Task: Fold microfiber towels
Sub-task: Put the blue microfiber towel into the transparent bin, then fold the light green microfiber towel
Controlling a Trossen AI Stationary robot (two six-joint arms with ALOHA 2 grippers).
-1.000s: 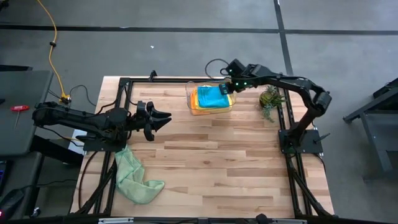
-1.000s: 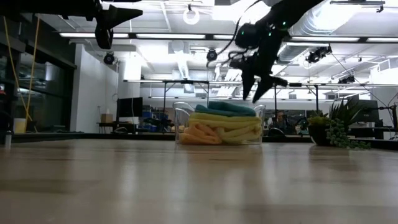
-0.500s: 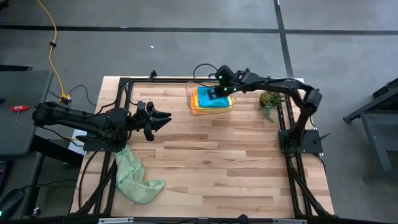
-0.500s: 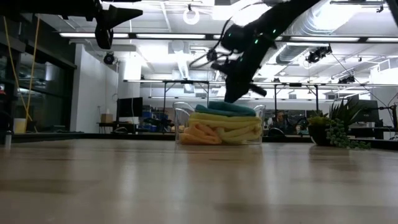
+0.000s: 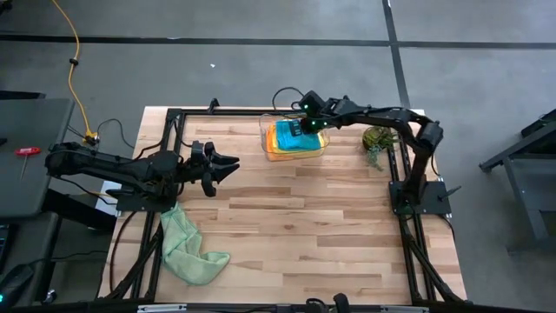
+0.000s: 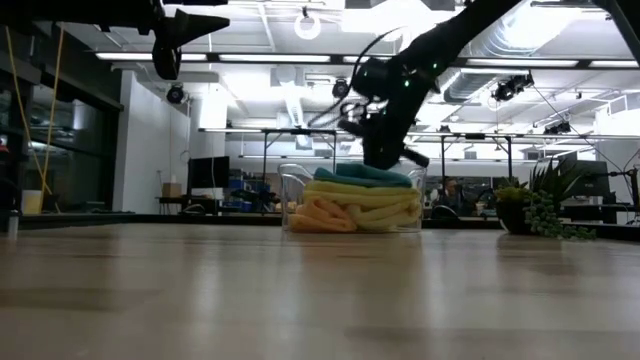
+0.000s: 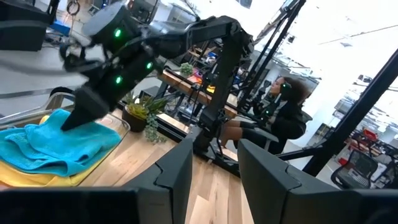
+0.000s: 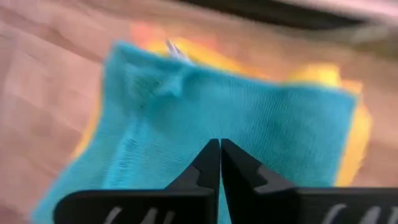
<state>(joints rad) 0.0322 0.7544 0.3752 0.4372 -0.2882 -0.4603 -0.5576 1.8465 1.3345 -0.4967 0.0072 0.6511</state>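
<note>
A clear bin (image 5: 263, 130) at the table's far middle holds stacked towels: a teal-blue one (image 5: 291, 136) on top, yellow (image 6: 365, 200) and orange (image 6: 320, 215) below. My right gripper (image 5: 296, 130) slants down over the bin, shut, its tips (image 8: 219, 146) at the teal towel's (image 8: 267, 124) top. A light green towel (image 5: 187, 248) lies crumpled on the table's near left. My left gripper (image 5: 233, 165) hovers open at the table's left, pointing level toward the right. My right gripper's shut fingertips (image 7: 67, 123) come slanting down from the far right at the top face of the teal towel (image 7: 43, 140), near its middle. Nothing shows between the fingers. Whether the tips touch the cloth I cannot tell. The towel lies flat on the stack.
A small potted plant (image 5: 378, 139) stands to the right of the bin. A black frame (image 5: 174, 117) runs along the table's edges. Bare wood (image 5: 304, 226) stretches across the middle and near side. A person sits in the room beyond the table (image 7: 283, 102).
My right gripper has gone toward the table's left and down, from the bin's right rim to over the teal towel, and its fingers have shut. The towels have kept their places.
</note>
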